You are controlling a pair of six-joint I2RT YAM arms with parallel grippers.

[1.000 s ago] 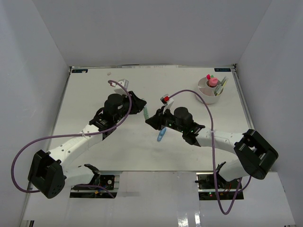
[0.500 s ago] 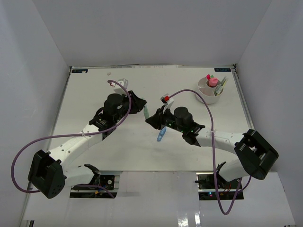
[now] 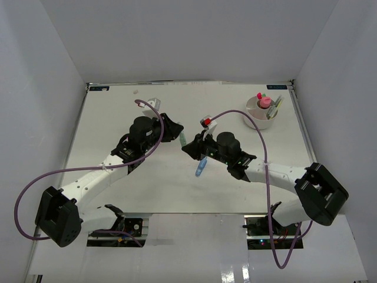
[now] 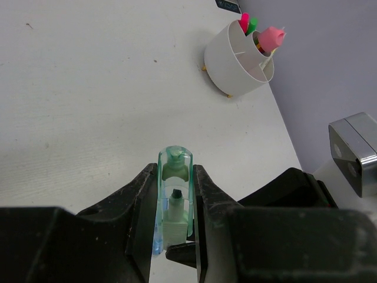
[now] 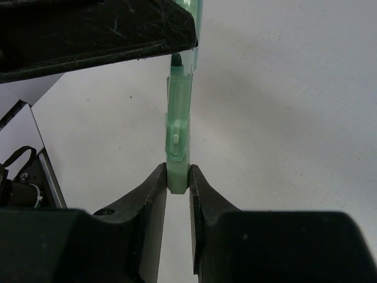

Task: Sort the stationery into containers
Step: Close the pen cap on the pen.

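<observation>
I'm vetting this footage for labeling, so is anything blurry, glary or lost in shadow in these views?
Top external: even light, sharp, glare only on the glossy strip at the near edge. Left wrist: green pen crisp, white tub clear, dark fingers lose detail. Right wrist: pen sharp, faint shadow on the table beside it.

The green pen (image 4: 175, 197) looks glossy translucent plastic, the white tub (image 4: 232, 68) smooth matt plastic, the table (image 4: 88, 106) matt.

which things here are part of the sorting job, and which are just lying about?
Job:
green pen
blue pen
white tub
stationery already in it

Lying about:
dark label, back-left corner
</observation>
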